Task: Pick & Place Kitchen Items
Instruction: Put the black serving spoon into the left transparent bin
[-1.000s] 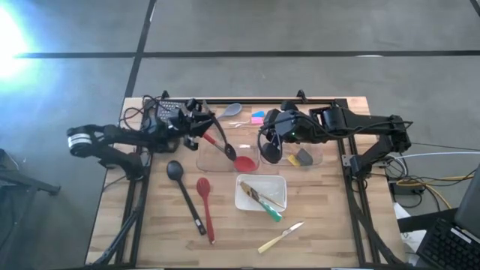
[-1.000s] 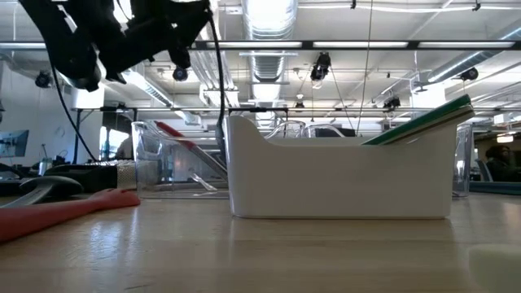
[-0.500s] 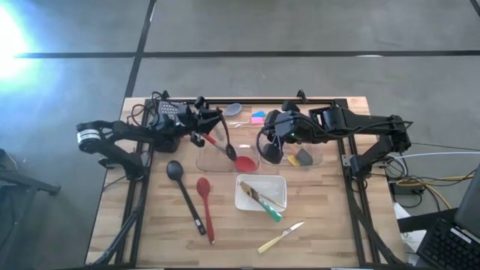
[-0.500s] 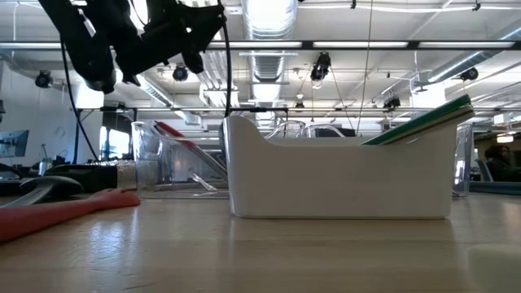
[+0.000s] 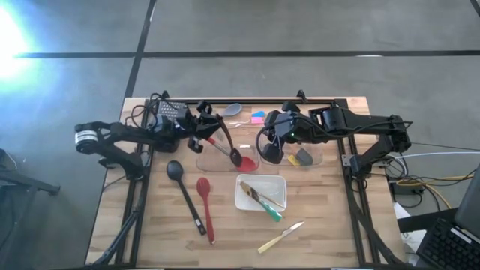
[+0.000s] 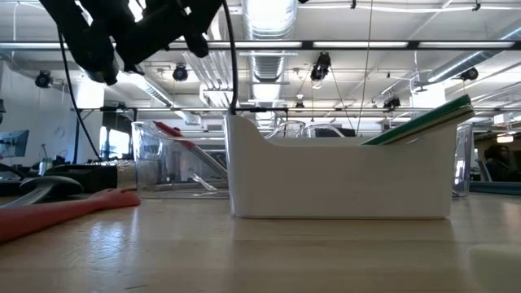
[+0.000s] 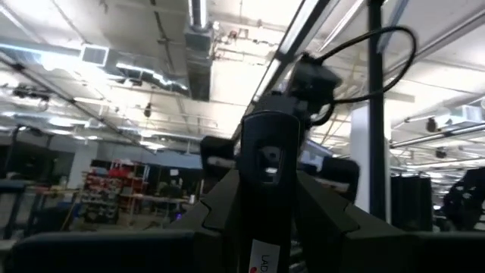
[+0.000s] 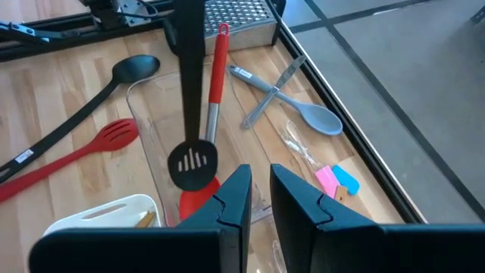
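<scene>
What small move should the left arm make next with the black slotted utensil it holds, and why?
Probably lower it and open the fingers. The left gripper holds the black slotted spoon by its handle, head hanging over the left clear bin just above the red spoon already lying inside. The right gripper waits over the other bin.

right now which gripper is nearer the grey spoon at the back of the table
Left. The left gripper sits just beside the grey spoon, holding a black slotted spoon over the left clear bin. The right gripper hangs farther off, over the right clear bin.
</scene>
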### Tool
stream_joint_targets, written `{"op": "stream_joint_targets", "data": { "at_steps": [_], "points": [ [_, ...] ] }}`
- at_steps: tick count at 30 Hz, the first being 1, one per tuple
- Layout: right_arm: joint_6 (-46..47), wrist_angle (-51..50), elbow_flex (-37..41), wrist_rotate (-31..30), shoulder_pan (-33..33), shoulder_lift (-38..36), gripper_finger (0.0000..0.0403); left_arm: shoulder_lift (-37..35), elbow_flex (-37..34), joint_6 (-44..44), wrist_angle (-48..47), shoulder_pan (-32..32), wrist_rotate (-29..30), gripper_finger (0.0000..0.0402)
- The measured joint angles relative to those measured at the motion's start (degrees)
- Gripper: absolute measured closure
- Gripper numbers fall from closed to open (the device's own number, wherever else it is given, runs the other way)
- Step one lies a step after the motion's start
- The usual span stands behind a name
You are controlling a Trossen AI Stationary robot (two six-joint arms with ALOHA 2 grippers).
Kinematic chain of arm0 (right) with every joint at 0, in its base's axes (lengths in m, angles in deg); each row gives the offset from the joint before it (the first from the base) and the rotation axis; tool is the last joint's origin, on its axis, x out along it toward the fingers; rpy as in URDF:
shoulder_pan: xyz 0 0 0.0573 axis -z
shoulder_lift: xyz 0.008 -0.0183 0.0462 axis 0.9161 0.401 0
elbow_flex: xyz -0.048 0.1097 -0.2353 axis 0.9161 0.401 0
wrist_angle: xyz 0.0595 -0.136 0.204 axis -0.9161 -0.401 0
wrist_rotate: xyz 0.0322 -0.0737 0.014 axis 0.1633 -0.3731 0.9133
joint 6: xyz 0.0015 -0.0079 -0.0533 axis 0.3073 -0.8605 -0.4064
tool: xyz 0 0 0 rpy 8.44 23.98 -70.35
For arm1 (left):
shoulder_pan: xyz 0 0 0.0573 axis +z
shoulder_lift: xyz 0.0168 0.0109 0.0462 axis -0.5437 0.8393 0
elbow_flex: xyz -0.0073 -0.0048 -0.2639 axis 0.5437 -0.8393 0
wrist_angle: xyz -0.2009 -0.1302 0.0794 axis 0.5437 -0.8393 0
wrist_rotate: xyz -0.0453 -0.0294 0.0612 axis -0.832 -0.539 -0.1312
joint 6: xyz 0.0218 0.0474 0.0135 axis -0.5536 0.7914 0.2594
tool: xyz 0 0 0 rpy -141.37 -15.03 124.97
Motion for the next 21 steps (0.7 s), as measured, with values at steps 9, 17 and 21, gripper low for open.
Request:
{"op": "stream_joint_targets", "data": {
  "at_steps": [9,17,21],
  "points": [
    [0.0,-0.1,0.0,0.0,0.0,0.0,0.0360,6.2,3.4,0.2,0.0,-0.8,0.6,0.0304],
    [1.5,-3.4,0.0,0.5,0.0,0.0,0.0360,7.4,7.9,-0.3,0.1,-1.2,-2.6,0.0304],
    [1.6,-3.7,0.0,0.5,-0.4,0.0,0.0360,8.1,6.2,-0.2,0.2,-1.2,-2.4,0.0304]
  ]
}}
